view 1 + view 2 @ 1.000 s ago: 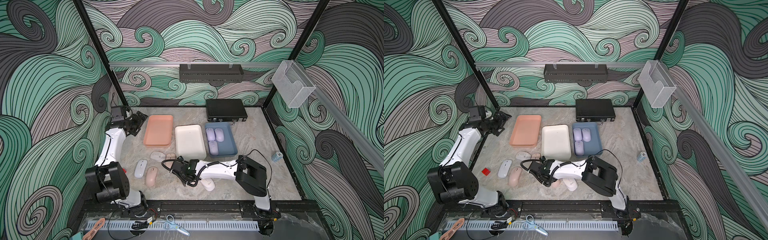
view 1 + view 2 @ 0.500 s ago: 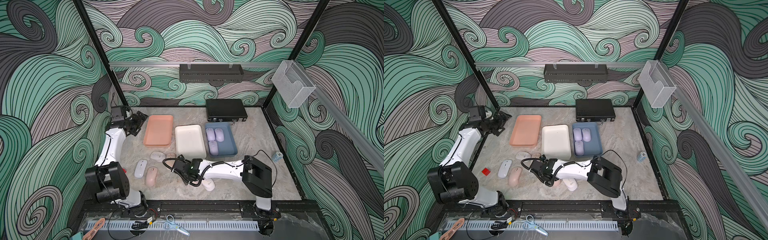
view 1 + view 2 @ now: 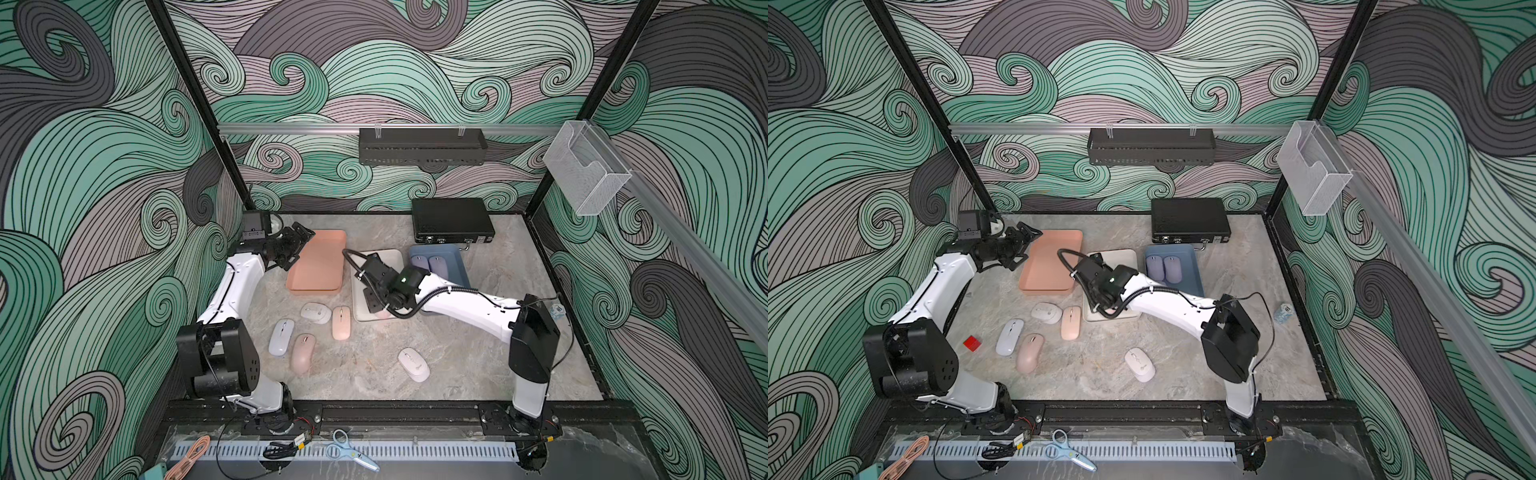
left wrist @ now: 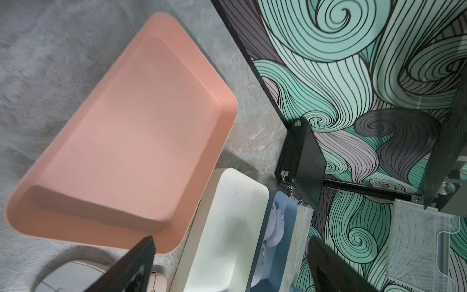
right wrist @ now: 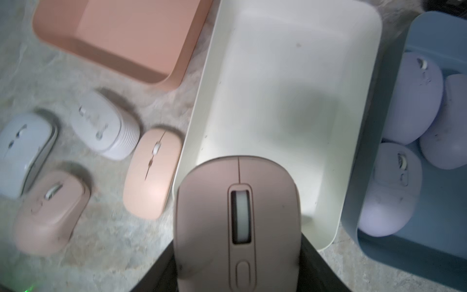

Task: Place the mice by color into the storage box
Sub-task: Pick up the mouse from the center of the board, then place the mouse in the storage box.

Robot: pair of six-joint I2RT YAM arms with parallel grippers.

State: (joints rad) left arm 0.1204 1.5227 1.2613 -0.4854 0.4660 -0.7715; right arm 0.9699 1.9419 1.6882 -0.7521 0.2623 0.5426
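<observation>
Though nearly hidden beneath the arm in both top views, seen plainly from the right wrist: pink mouse (image 5: 237,215) gripped by right gripper (image 5: 237,268) above near edge of cream tray (image 5: 290,63). Farther back, left gripper (image 3: 300,247) spread wide, empty, beside pink tray (image 3: 320,262).

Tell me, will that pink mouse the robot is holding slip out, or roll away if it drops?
The pink mouse looks smooth and rounded, so it could slip, since the right gripper only pinches its sides. It probably wouldn't roll away: another pink mouse lies flat and steady on the table. Its shell looks like stiff plastic, so it shouldn't bend.
</observation>
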